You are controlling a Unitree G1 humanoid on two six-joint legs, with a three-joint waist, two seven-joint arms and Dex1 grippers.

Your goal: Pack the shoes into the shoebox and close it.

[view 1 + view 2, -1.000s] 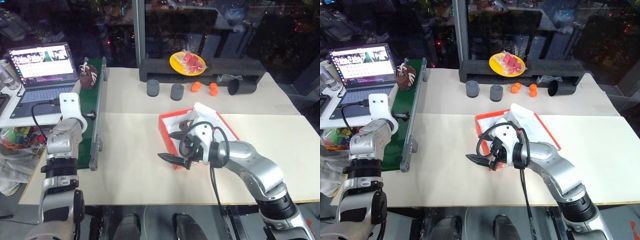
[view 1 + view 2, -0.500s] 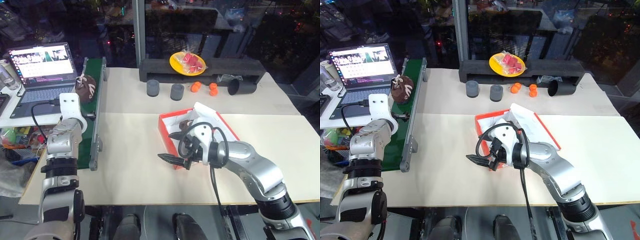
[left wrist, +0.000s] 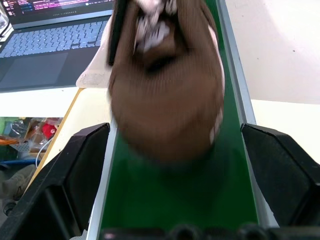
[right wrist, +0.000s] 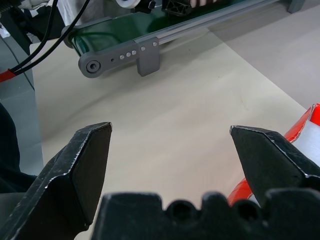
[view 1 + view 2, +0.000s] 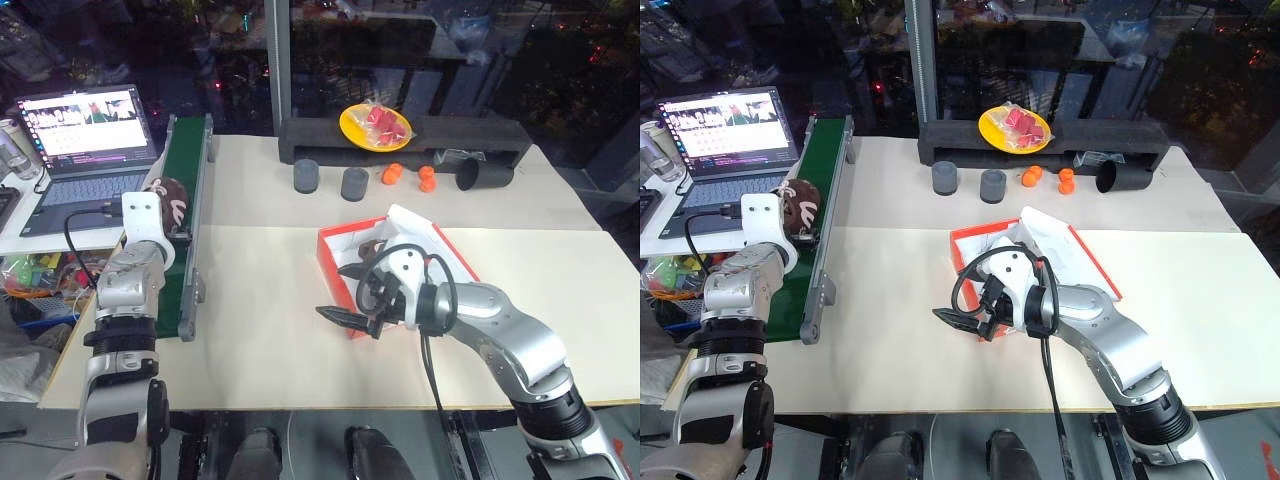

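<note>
While the brown shoe (image 3: 167,85) sits on the green conveyor belt (image 5: 187,215) along the left side of the tabletop (image 5: 250,290), I have the left claw (image 3: 175,165) lined up just in front of it, fingers spread wide on either side of the belt and gripping nothing. From the head camera the shoe (image 5: 800,205) lies just beyond the left wrist, partly hidden by it, with its white markings showing. The laptop (image 5: 85,135) stands open to the left of the belt.

My right claw (image 5: 345,318) hangs low over the tabletop at the near left corner of the red shoebox (image 5: 335,262), also wide open and empty, pointing toward the belt. The shoebox stands open near the middle of the tabletop, white inside, and I can make out something dark in it behind the right wrist, though I cannot tell what it is.

Further back, a long black foam tray (image 5: 480,135) carries a yellow plate (image 5: 375,125); two dark grey cylinders (image 5: 306,176) and two small orange pieces (image 5: 392,173) stand in front of it.
</note>
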